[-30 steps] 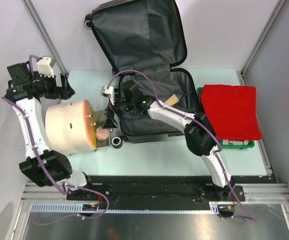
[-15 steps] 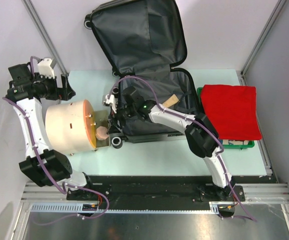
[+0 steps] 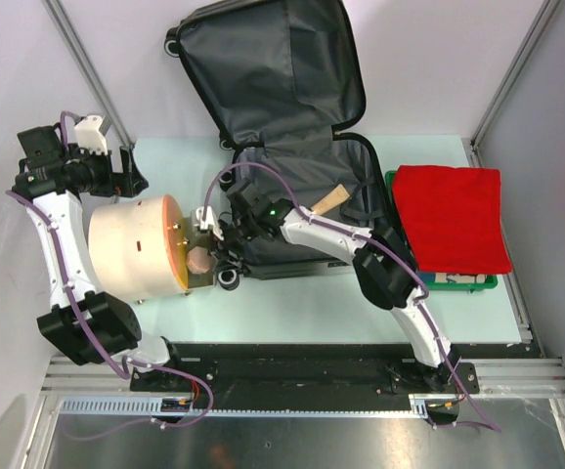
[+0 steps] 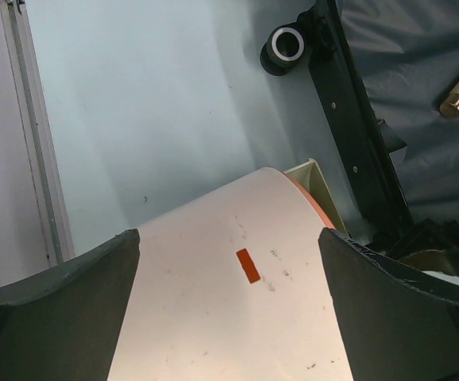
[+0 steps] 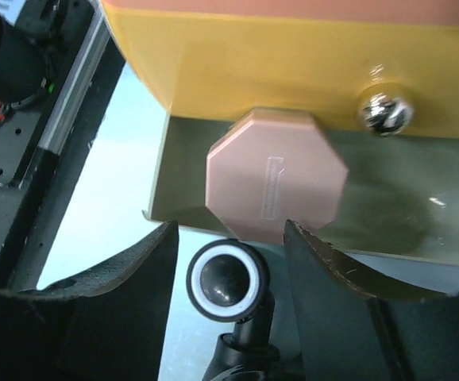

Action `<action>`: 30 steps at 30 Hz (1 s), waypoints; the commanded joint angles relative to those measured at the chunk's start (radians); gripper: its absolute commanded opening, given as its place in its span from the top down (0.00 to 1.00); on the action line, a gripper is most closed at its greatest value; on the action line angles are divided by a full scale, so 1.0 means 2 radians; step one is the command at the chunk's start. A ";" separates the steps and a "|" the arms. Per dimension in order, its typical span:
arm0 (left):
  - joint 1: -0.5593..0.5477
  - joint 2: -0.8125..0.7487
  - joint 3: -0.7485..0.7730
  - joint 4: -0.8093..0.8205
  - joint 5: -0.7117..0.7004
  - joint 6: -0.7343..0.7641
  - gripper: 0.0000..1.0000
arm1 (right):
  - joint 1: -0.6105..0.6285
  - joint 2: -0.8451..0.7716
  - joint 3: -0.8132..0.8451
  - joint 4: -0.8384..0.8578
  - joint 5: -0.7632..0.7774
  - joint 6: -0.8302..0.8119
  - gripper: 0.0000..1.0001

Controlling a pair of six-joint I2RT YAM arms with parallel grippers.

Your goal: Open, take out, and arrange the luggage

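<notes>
The luggage (image 3: 273, 78) lies open at the back of the table, its lid raised and the dark grey lining showing. A wooden stick (image 3: 326, 202) rests in its lower half. A beige cylinder (image 3: 126, 249) with an orange face lies on its side to the left. My right gripper (image 3: 209, 256) hovers at that face, above the suitcase's front wheel (image 5: 228, 279). Its jaws stand partly apart with the wheel seen between them and a pink octagonal block (image 5: 275, 184) just beyond, touching neither. My left gripper (image 4: 228, 234) is open wide above the cylinder (image 4: 214, 317).
A green bin (image 3: 468, 283) topped by a folded red cloth (image 3: 454, 215) stands at the right of the suitcase. A second suitcase wheel (image 4: 287, 46) sits on the pale table (image 3: 292, 313). Frame posts rise at both back corners.
My right gripper has moved a little lower beside the cylinder's orange face, and its jaws have narrowed. The left arm has stayed put.
</notes>
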 commanded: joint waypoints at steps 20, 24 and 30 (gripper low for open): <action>-0.003 -0.009 0.011 0.003 0.008 0.021 0.00 | -0.010 -0.007 0.002 0.142 0.191 0.131 0.40; -0.003 -0.010 0.016 0.003 0.014 0.016 0.00 | -0.030 -0.025 -0.014 0.148 0.171 0.153 0.46; -0.003 -0.021 0.020 0.003 0.006 0.019 0.00 | -0.052 -0.044 -0.017 0.070 0.098 0.109 0.58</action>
